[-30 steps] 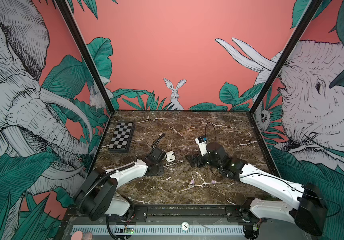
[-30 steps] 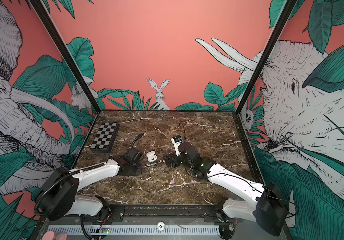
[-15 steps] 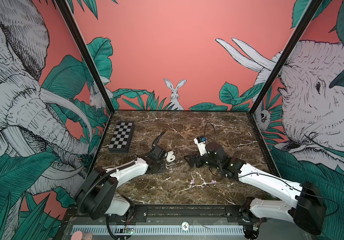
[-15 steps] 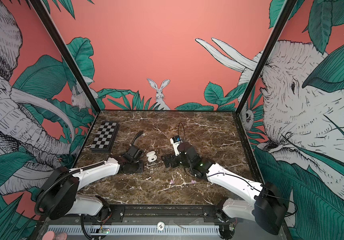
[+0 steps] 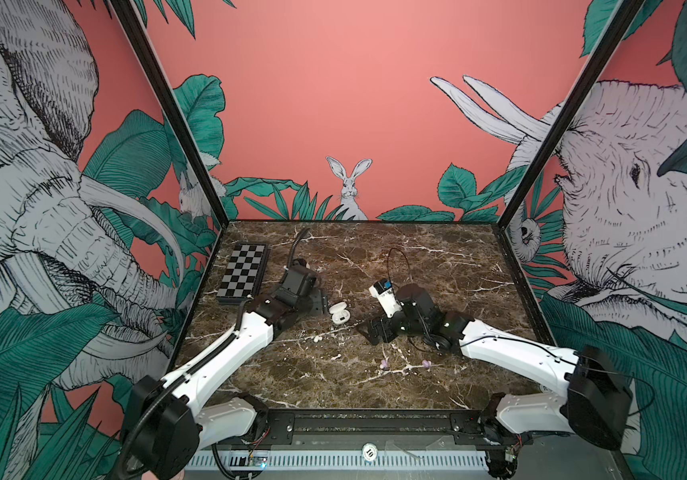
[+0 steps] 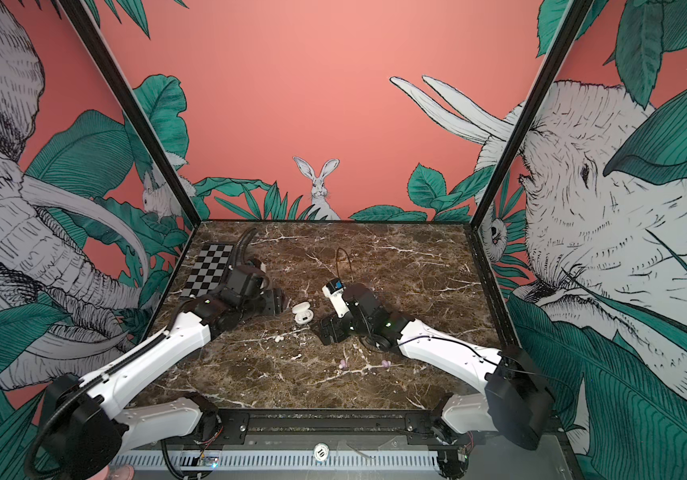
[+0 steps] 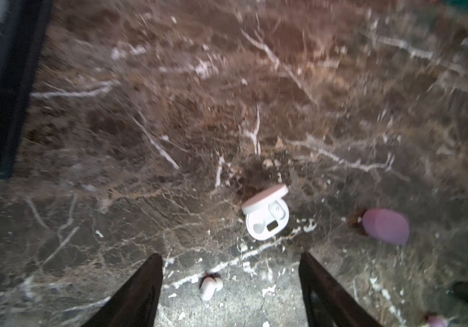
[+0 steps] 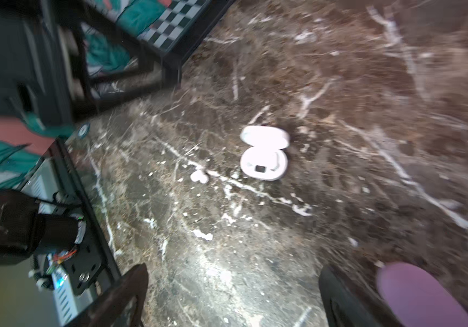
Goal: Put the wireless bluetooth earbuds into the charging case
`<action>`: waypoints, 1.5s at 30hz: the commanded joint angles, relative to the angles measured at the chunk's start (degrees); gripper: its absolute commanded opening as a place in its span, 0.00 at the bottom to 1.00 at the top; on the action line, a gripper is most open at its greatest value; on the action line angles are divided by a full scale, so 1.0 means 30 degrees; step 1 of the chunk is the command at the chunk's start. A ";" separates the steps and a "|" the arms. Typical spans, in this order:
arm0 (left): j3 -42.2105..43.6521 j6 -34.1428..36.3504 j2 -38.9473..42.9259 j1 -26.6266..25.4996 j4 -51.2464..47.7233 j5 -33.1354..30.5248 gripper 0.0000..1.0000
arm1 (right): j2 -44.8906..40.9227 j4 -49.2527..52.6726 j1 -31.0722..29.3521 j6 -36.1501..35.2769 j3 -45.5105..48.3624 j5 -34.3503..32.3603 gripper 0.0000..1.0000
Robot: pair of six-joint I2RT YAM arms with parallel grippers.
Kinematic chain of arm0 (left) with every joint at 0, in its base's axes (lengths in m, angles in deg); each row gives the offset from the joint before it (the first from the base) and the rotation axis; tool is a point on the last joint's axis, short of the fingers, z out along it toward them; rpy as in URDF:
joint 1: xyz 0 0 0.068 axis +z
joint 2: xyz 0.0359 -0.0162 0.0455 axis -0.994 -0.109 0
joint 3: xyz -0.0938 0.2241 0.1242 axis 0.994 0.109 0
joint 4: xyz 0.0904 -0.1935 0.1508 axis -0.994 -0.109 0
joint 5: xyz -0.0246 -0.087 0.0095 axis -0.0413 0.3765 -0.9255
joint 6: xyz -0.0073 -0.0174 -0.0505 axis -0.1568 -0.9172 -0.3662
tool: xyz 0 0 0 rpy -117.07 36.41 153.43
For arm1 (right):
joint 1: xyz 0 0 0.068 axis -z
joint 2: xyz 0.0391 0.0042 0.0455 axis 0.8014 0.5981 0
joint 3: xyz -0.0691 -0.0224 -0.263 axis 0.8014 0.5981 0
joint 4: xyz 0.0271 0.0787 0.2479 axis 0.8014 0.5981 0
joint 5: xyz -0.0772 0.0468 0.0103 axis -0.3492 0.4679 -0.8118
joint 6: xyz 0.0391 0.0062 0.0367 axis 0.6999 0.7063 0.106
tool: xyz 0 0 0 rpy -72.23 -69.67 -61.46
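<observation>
Two eyes up front and high, one camera riding each wrist.
Both top views look down and inward from the front edge, far back, taking in the whole marble table (image 5: 333,374) almost identically. The wrist cameras hang close, staring down past the left gripper (image 7: 230,254) and the right gripper (image 8: 233,267). All four catch the open white case (image 5: 338,312).

A: Table top (image 5: 437,257): stone look, dark brown with white veins, polished. Lamp glare shows on it.
B: Noted. White case (image 7: 266,218)?
A: Smooth plastic, slight sheen. White earbud (image 7: 208,287): glossy plastic too.
B: Lilac case (image 7: 385,230)?
A: Smooth, duller, nearly matt; view is blurred.
B: Left arm's shell (image 5: 225,357): smooth white plastic, light sheen. Chessboard (image 5: 244,272): flat, matt squares.
</observation>
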 commanded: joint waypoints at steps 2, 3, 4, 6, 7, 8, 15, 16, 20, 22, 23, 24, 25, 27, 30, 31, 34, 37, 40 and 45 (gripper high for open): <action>-0.0682 0.2688 0.2509 0.2247 -0.1859 -0.1819 0.95 | 0.2625 0.0034 -0.1096 -0.1997 -0.2169 0.2809 0.93; -0.0667 0.2929 0.3054 0.2748 -0.2094 -0.2265 0.97 | 0.3403 0.0474 -0.1378 -0.2370 -0.3072 0.3152 0.93; -0.0634 0.3142 0.3484 0.2819 -0.2318 -0.3026 0.98 | 0.4040 0.0730 -0.1612 -0.2644 -0.3728 0.3195 0.93; 0.0106 0.3443 0.4673 0.2815 -0.2101 -0.4266 0.99 | 0.5838 0.0888 -0.1934 -0.2949 -0.5075 0.3650 0.92; 0.0515 0.3517 0.5241 0.2821 -0.1950 -0.4960 0.99 | 0.6517 0.1108 -0.1950 -0.3021 -0.5723 0.3958 0.91; 0.1091 0.3734 0.5936 0.2830 -0.1697 -0.5827 0.99 | 0.7258 0.1487 -0.1997 -0.3205 -0.6477 0.4179 0.91; 0.3226 0.4581 0.9560 0.2835 -0.1055 -1.0036 0.99 | 1.0870 0.2011 -0.2070 -0.3333 -0.9654 0.4666 0.91; 0.3402 0.4567 0.9765 0.2806 -0.0986 -1.0280 0.99 | 1.1260 0.2070 -0.2071 -0.3263 -0.9917 0.4608 0.91; 0.4105 0.4222 1.0244 0.2795 -0.0561 -1.0344 0.99 | 1.2474 0.2551 -0.2103 -0.3197 -1.1014 0.4419 0.90; 0.4230 0.4484 1.0260 0.2760 -0.0235 -1.0463 0.99 | 1.2729 0.2315 -0.2128 -0.2963 -1.0998 0.4268 0.90; 0.4185 0.4489 1.0314 0.2669 -0.0180 -1.0678 0.99 | 1.2902 0.2275 -0.2101 -0.2842 -1.1044 0.4135 0.91; 0.4240 0.4548 1.0390 0.2611 -0.0102 -1.0657 0.99 | 1.3057 0.2340 -0.2107 -0.2757 -1.1097 0.3971 0.91; 0.4297 0.4602 1.0433 0.2594 0.0006 -1.0606 0.99 | 1.3152 0.2373 -0.2144 -0.2733 -1.1154 0.3893 0.91; 0.4421 0.4796 1.0494 0.2449 0.0178 -1.0598 0.99 | 1.3359 0.2357 -0.2156 -0.2598 -1.1131 0.3601 0.91; 0.4518 0.5047 1.0494 0.2236 0.0442 -1.0649 0.99 | 1.3600 0.2348 -0.2231 -0.2463 -1.1188 0.3595 0.90; 0.4542 0.5064 1.0537 0.2214 0.0468 -1.0656 0.99 | 1.3631 0.2346 -0.2232 -0.2463 -1.1155 0.3642 0.90; 0.4577 0.5134 1.0523 0.2147 0.0560 -1.0696 0.99 | 1.3855 0.2233 -0.2310 -0.2516 -1.1249 0.3548 0.90; 0.4604 0.5126 1.0633 0.2147 0.0655 -1.0803 0.99 | 1.4288 0.2354 -0.2390 -0.2458 -1.1652 0.3664 0.90; 0.4636 0.5138 1.0641 0.2118 0.0688 -1.0701 0.99 | 1.4532 0.2157 -0.2533 -0.2383 -1.1692 0.3510 0.90; 0.4636 0.5189 1.0553 0.1971 0.0706 -1.0686 0.99 | 1.4870 0.1952 -0.2615 -0.2111 -1.1692 0.3351 0.90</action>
